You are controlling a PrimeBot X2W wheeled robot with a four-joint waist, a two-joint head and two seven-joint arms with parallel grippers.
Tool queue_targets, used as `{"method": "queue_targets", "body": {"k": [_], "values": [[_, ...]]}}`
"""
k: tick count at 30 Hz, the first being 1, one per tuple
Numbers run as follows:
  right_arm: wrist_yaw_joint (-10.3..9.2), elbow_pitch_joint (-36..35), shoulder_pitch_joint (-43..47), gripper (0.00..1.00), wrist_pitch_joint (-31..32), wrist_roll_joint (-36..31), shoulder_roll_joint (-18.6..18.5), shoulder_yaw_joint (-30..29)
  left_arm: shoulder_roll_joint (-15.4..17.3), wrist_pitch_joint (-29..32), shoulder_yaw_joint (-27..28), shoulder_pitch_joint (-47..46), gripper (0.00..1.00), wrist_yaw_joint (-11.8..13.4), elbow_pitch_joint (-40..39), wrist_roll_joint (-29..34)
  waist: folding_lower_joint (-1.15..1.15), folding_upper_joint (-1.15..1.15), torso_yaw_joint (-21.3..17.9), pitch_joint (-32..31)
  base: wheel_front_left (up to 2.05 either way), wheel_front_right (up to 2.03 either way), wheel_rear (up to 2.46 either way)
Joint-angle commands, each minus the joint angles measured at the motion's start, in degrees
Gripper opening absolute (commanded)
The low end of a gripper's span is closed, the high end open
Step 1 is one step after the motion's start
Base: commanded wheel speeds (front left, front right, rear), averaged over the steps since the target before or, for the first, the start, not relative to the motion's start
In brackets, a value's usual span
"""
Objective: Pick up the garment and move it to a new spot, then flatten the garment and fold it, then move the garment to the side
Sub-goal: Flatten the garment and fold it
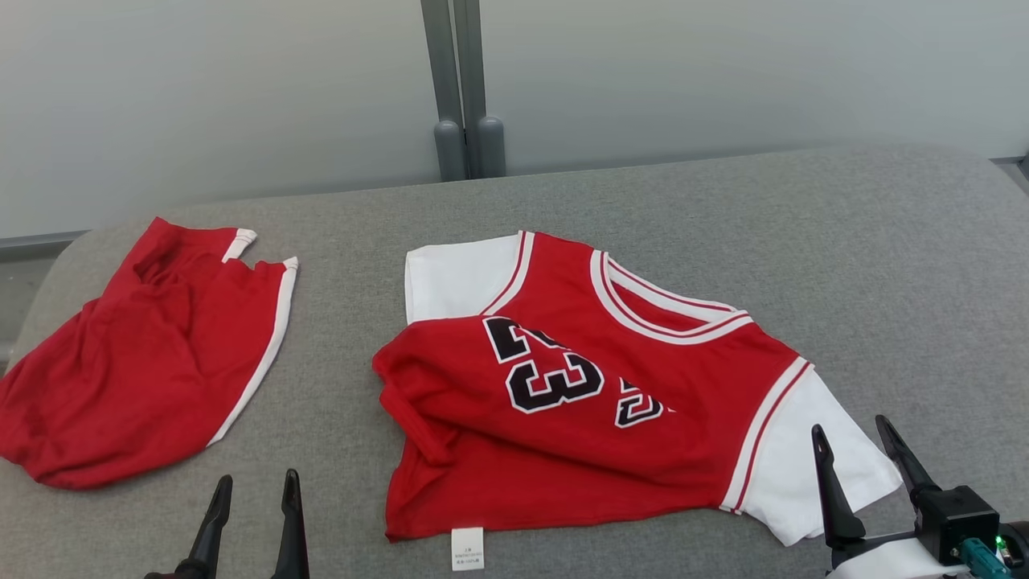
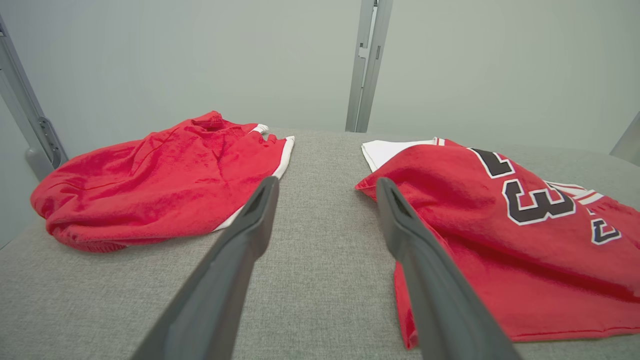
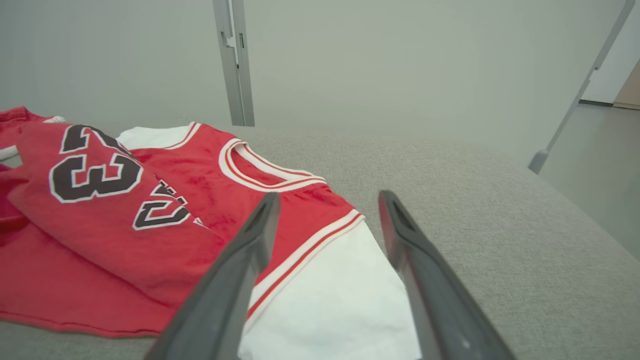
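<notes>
The garment point(image 1: 579, 402) is a red jersey with white sleeves and a black 23, lying rumpled in the middle of the grey padded surface point(image 1: 884, 265), its lower left part bunched over. My left gripper point(image 1: 257, 479) is open and empty near the front edge, left of the jersey's hem. In the left wrist view it point(image 2: 326, 184) points at bare fabric between the jersey point(image 2: 500, 235) and red shorts. My right gripper point(image 1: 850, 426) is open over the jersey's right white sleeve point(image 3: 325, 300), holding nothing point(image 3: 328, 196).
Red shorts point(image 1: 153, 362) with white trim lie crumpled at the surface's left end point(image 2: 150, 190). A grey post point(image 1: 462, 88) stands against the pale wall behind. The surface's rounded right end drops off toward the floor point(image 3: 600, 165).
</notes>
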Motion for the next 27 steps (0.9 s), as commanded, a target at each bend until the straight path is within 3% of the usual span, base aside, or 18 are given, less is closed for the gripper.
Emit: {"method": "queue_targets", "body": {"k": [1, 14, 19, 27], "values": [[0.00, 0.15, -0.16, 1.00, -0.17, 0.39, -0.08, 0.09, -0.13, -0.17, -0.25, 0.34, 1.00, -0.33, -0.16, -0.94, 0.00, 0.00, 0.08, 0.02, 0.00, 0.00, 0.00], [0.00, 0.52, -1.54, 1.00, -0.17, 1.87, -0.64, -0.81, -0.15, -0.17, -1.74, -0.21, 1.00, -0.06, -0.74, -0.84, 0.00, 0.00, -0.22, 0.51, 0.00, 0.00, 0.00], [0.00, 10.61, -5.88, 1.00, 0.33, 2.34, -5.53, 1.36, -0.11, -0.10, -7.81, -2.07, 1.00, -0.95, 7.04, -2.69, 0.00, 0.00, -1.15, 2.41, 0.00, 0.00, 0.00], [-0.01, 26.88, -16.09, 1.00, 11.48, 5.09, -13.01, 9.57, -0.05, 7.12, -14.44, -8.42, 1.00, -1.38, 16.40, -6.28, 0.00, 0.00, -1.62, 5.94, 0.00, 0.00, 0.00]]}}
